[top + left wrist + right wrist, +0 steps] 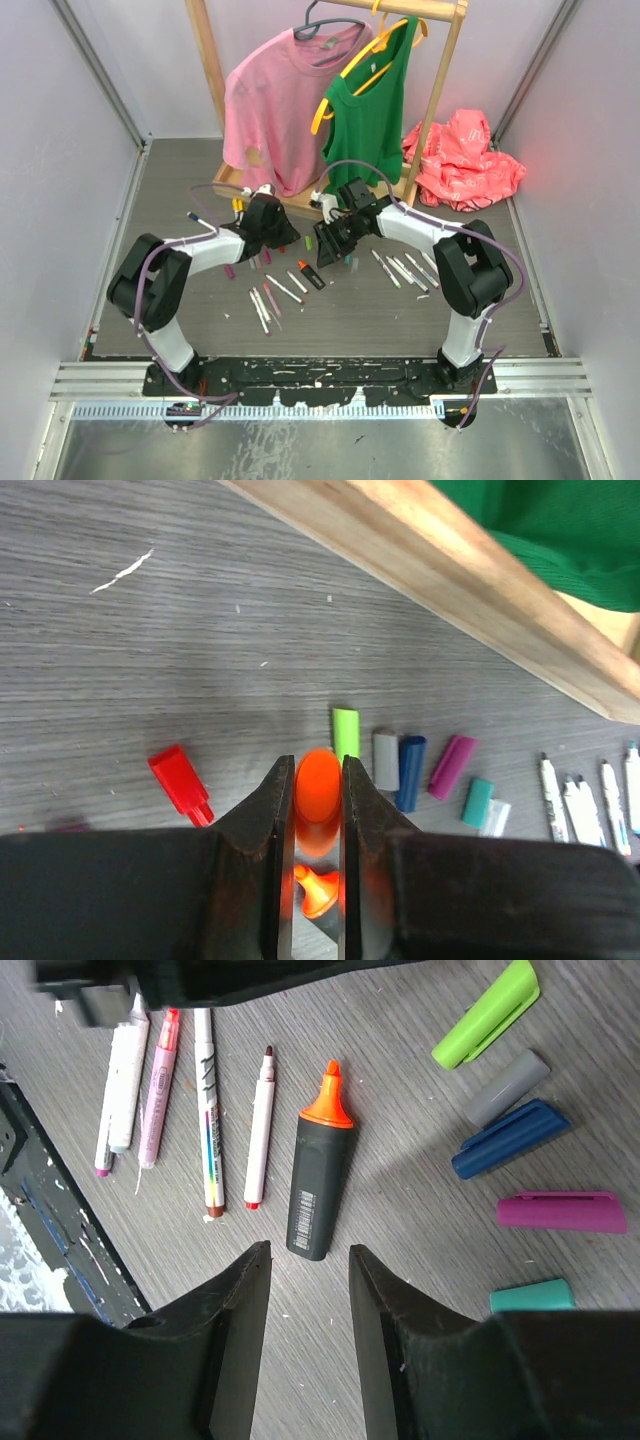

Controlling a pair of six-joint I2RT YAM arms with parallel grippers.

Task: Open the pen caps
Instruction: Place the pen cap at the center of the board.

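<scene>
My left gripper [318,765] is shut on an orange pen cap [318,792] and holds it above the table. Under it lies the black highlighter [320,1175], its orange tip bare. My right gripper [308,1250] is open and empty, just behind the highlighter's blunt end. Loose caps lie in a row: green [487,1012], grey [505,1087], blue [510,1138], magenta [560,1212], teal [530,1296]. A red cap [180,780] lies apart to the left. In the top view both grippers meet mid-table, left [285,232] and right [330,250].
Uncapped thin markers [208,1110] lie left of the highlighter, and several white markers [405,268] lie to the right. A wooden clothes rack base [480,590] with pink and green shirts stands behind. A red bag [462,160] lies at the back right.
</scene>
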